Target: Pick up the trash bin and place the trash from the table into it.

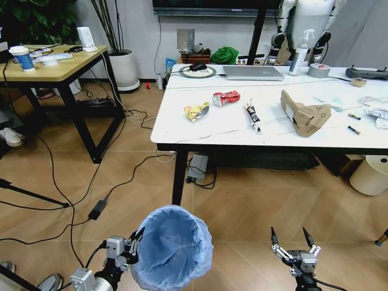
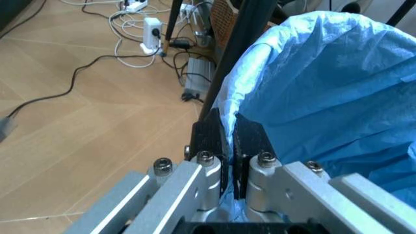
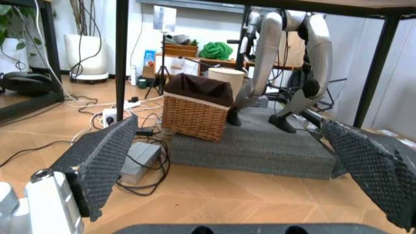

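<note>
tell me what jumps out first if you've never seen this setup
The trash bin with its blue bag stands out, held low in front of the robot, the left claw shut on its rim. Beyond it the white table carries scattered litter: a yellow wrapper, a crushed red can, a white tube and a crumpled brown paper bag. The right claw hangs open above the floor.
</note>
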